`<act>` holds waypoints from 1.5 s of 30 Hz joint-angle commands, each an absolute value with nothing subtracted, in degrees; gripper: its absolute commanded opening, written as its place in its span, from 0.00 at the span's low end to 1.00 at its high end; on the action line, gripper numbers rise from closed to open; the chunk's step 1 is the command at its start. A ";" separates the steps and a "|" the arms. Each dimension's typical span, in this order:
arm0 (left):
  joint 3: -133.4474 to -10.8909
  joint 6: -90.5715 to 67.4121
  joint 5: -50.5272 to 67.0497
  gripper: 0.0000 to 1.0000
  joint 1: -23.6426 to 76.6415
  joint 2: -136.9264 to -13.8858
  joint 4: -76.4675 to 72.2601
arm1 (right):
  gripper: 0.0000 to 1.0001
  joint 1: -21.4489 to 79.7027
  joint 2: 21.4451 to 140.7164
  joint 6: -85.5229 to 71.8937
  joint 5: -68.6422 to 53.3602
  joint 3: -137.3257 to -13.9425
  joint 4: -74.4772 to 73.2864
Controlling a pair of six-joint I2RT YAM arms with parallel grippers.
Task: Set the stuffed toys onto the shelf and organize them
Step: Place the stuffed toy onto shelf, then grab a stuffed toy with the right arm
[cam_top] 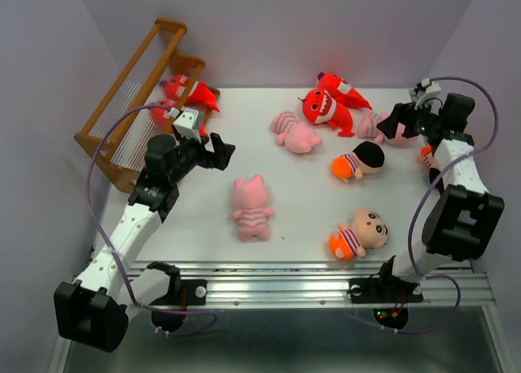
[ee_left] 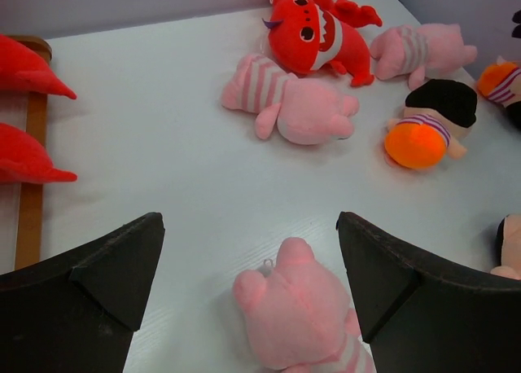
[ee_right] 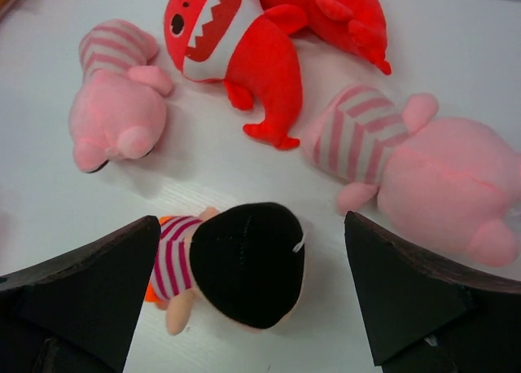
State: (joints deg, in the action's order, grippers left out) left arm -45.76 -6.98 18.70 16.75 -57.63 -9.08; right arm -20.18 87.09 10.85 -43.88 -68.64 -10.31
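Observation:
The brown slatted shelf (cam_top: 134, 88) stands at the far left with two red monsters (cam_top: 194, 93) on its lower steps. On the table lie pink pigs (cam_top: 251, 210) (cam_top: 295, 133), two more red monsters (cam_top: 327, 109) and boy dolls (cam_top: 358, 161) (cam_top: 360, 234). My left gripper (ee_left: 248, 226) is open and hangs just beyond the near pig (ee_left: 301, 316), not touching it. My right gripper (ee_right: 251, 222) is open above a boy doll's black-haired head (ee_right: 244, 267), with a third pig (ee_right: 431, 161) to its right.
Purple walls close in the back and both sides. Another boy doll (cam_top: 427, 155) peeks out behind the right arm. The metal rail (cam_top: 309, 283) with both arm bases runs along the table's near edge.

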 commanded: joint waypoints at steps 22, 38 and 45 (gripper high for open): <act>-45.09 -2.37 13.01 0.99 16.44 -53.26 -9.58 | 0.98 9.40 141.59 24.88 -8.53 -132.62 -24.08; -42.19 -7.55 23.98 0.99 16.00 -54.49 -16.52 | 0.01 8.00 130.83 10.03 -12.47 -120.87 -18.39; -39.46 -24.06 33.05 0.99 17.22 -60.80 -32.76 | 0.01 3.52 108.86 -6.30 -20.39 -103.73 -12.14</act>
State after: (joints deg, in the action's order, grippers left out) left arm -40.60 -12.84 27.09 16.29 -57.32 -20.01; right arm 6.00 123.79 5.50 -15.53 -108.44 -19.79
